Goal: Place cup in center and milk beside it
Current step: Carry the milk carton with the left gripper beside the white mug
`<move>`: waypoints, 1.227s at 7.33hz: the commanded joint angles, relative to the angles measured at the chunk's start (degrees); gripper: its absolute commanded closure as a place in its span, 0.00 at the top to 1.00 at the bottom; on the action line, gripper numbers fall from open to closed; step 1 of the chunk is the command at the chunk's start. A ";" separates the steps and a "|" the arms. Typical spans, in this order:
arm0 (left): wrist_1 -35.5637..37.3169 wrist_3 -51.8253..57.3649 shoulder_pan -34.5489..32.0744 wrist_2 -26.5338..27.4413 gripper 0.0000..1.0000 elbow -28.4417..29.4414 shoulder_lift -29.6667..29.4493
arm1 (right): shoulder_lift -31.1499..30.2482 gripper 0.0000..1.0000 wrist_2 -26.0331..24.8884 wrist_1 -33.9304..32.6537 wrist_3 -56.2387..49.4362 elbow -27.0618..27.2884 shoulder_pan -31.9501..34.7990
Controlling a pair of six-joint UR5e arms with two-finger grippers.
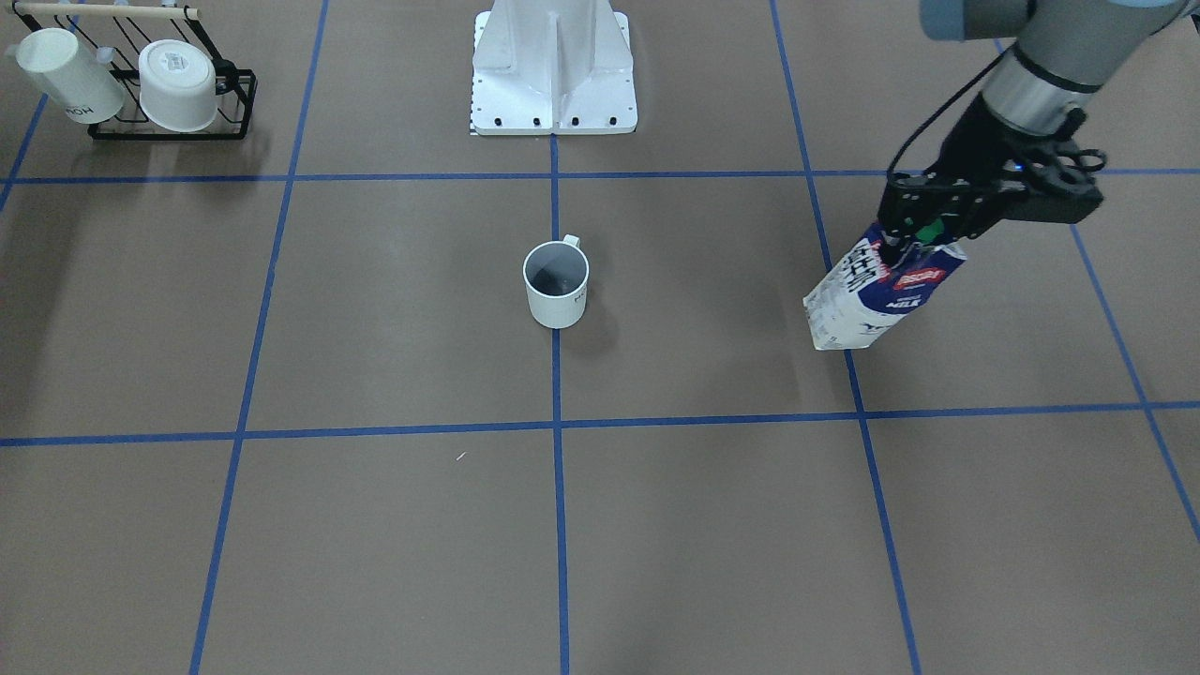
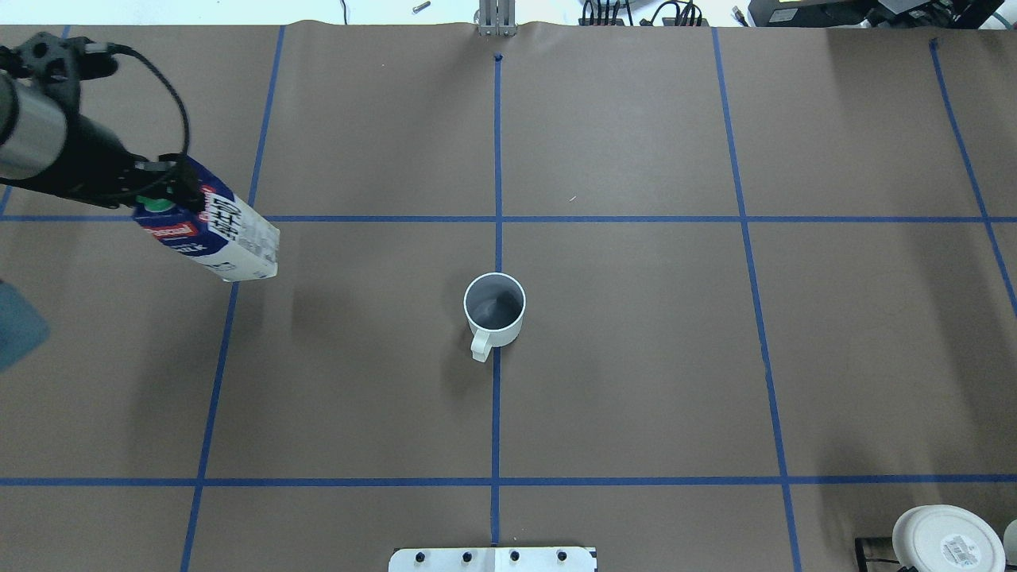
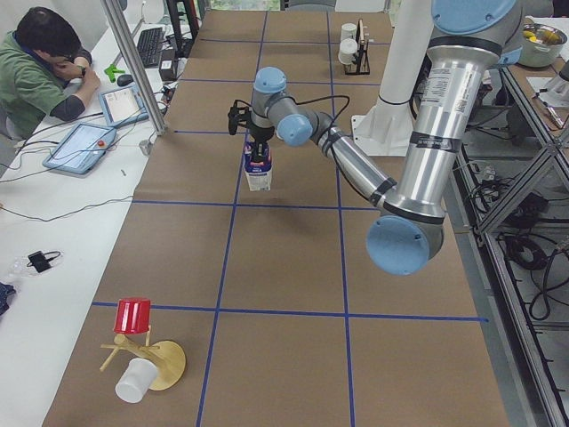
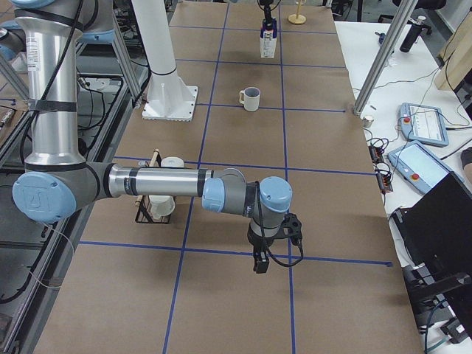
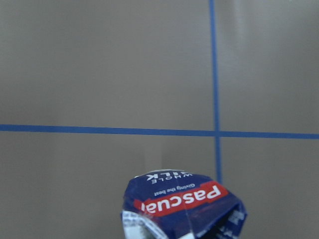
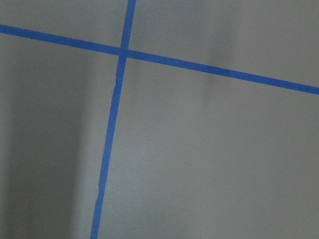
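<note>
The cup point(image 1: 557, 286), a white mug with a dark grey inside, stands upright on the centre tape line, handle toward the robot; it also shows in the overhead view point(image 2: 494, 310) and the exterior right view point(image 4: 251, 97). My left gripper point(image 1: 914, 236) is shut on the top of the milk point(image 1: 877, 300), a navy and white carton with a green cap. The carton hangs tilted, off the table, far to the cup's left in the overhead view point(image 2: 218, 238). My right gripper point(image 4: 259, 262) shows only in the exterior right view, low over the table; it is empty, but I cannot tell whether it is open or closed.
A black rack point(image 1: 234, 103) with two white cups stands at the table's corner on the robot's right. The white robot base point(image 1: 553, 75) is behind the cup. A wooden stand point(image 3: 164, 365) with a red cup and a white cup sits at the near left end. An operator point(image 3: 36, 76) sits beside the table.
</note>
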 commanded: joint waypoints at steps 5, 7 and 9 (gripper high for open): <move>12.85 -10.86 19.37 12.20 0.00 9.50 -22.53 | 0.17 1.00 0.09 0.00 0.00 -0.20 0.00; 12.68 -10.95 20.18 12.83 0.00 9.67 -22.97 | 0.17 1.00 0.09 0.00 0.00 -0.29 0.00; 12.50 -10.87 20.44 12.83 0.00 9.94 -23.15 | 0.17 1.00 0.09 0.00 0.00 -0.29 0.00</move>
